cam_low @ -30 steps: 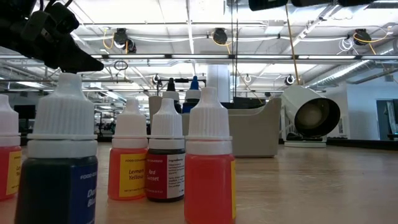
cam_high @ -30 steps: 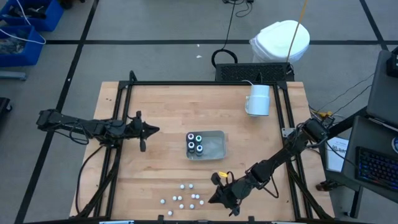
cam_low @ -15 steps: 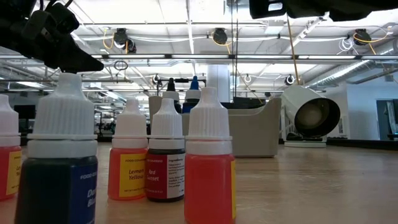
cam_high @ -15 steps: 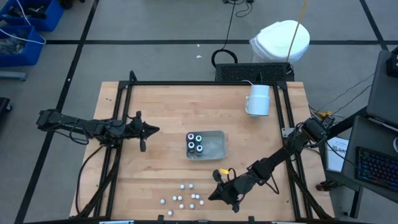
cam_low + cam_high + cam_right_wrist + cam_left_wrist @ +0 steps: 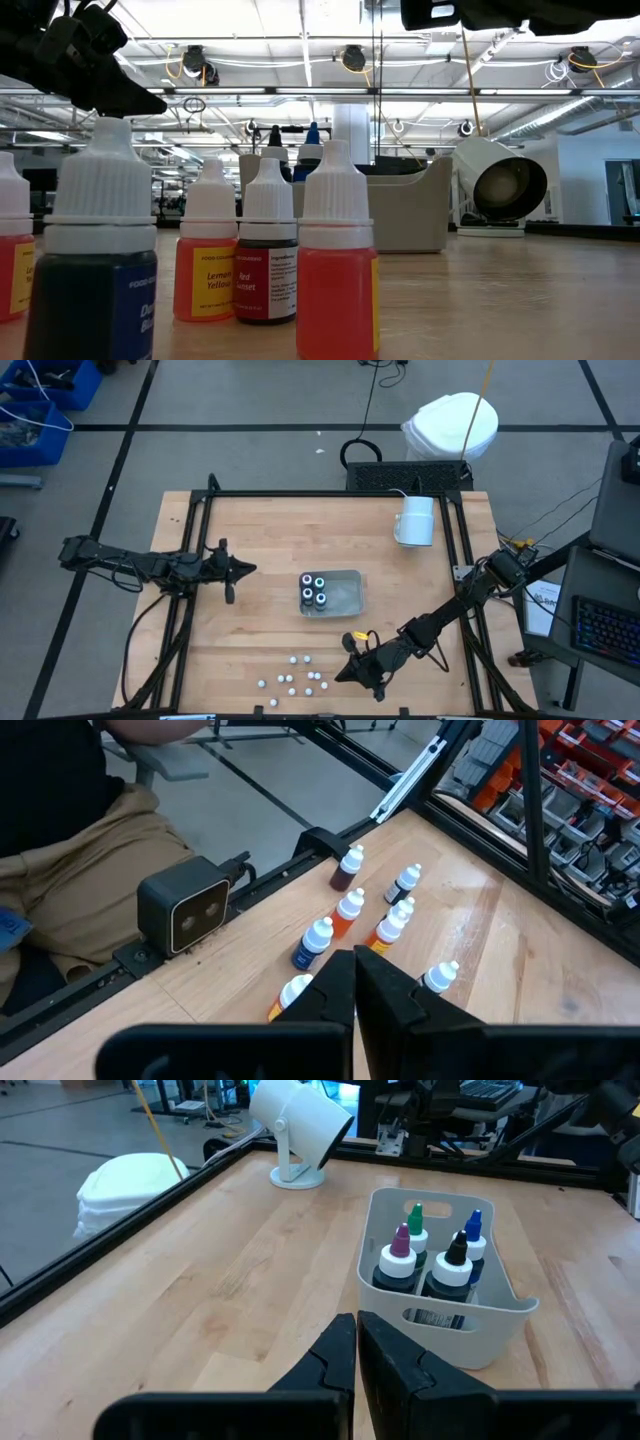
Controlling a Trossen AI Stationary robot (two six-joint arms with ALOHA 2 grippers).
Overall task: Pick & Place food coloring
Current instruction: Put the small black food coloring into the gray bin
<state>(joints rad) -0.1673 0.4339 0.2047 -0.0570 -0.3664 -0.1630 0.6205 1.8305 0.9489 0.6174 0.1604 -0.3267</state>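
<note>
Several small white-capped food coloring bottles (image 5: 300, 678) stand upright on the wooden table near its near edge; the low view shows blue (image 5: 95, 265), yellow (image 5: 207, 255) and red (image 5: 335, 270) ones up close. My right gripper (image 5: 342, 674) hangs shut just right of this group and above it, pointing at the bottles (image 5: 348, 910), with nothing between its fingers (image 5: 355, 982). Four dark bottles with coloured caps (image 5: 430, 1260) stand in the pale tray (image 5: 345, 592) at the table's middle. My left gripper (image 5: 245, 568) waits shut to the left of the tray, pointing at it (image 5: 357, 1355).
A white lamp (image 5: 416, 520) stands at the far right of the table. A small camera box (image 5: 188, 910) sits at the near edge beside the bottles. A person in tan trousers (image 5: 70, 870) sits just beyond the near edge. Black frame rails (image 5: 300, 494) border the table.
</note>
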